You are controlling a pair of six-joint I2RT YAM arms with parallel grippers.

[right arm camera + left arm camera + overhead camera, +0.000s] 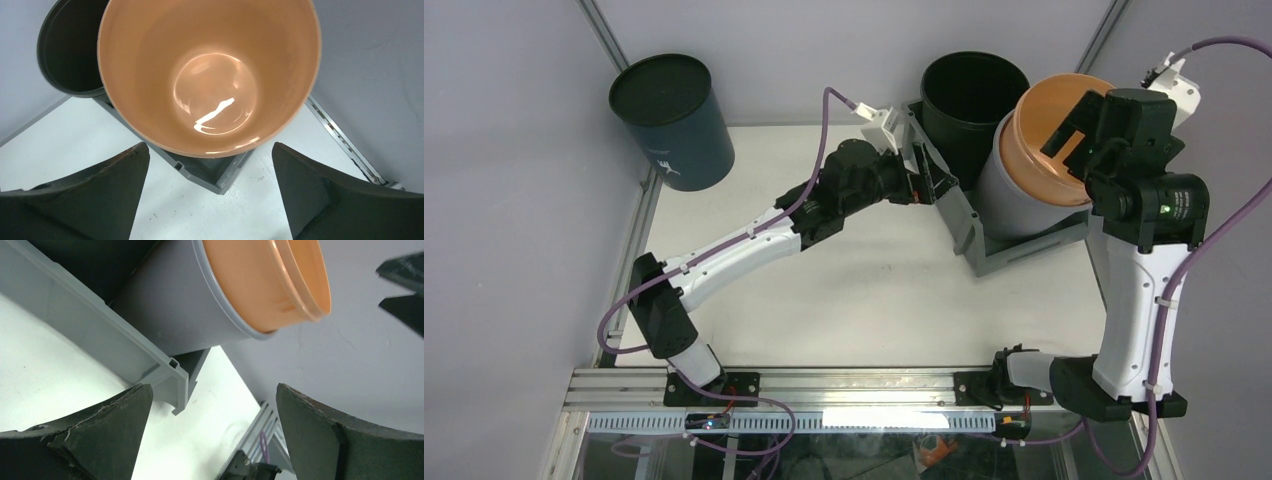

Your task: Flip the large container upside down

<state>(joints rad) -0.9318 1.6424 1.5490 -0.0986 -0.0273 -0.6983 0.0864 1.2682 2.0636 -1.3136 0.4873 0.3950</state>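
Two arms reach toward the far right of the worktop (874, 290), where the large grey bin (980, 248) sits open side up, not turned over. Three buckets are in the bin: a black bucket (972, 98) at the back, and a pale grey bucket (1016, 198) with an orange bucket (1049, 135) nested inside it, both leaning to the right. Whether the bin rests flat on the worktop cannot be told. The left hand (921, 178) is at the bin's left wall with its fingers (100, 435) spread wide; in the left wrist view a corner of the lipped rim lies just beside one finger, and no contact shows. The right hand (1074, 125) hovers over the mouth of the orange bucket, fingers (95, 195) spread apart and pinching nothing, with the bucket's shiny inside filling the right wrist view. A dark blue bucket (669, 120) stands well apart, by the far left corner.
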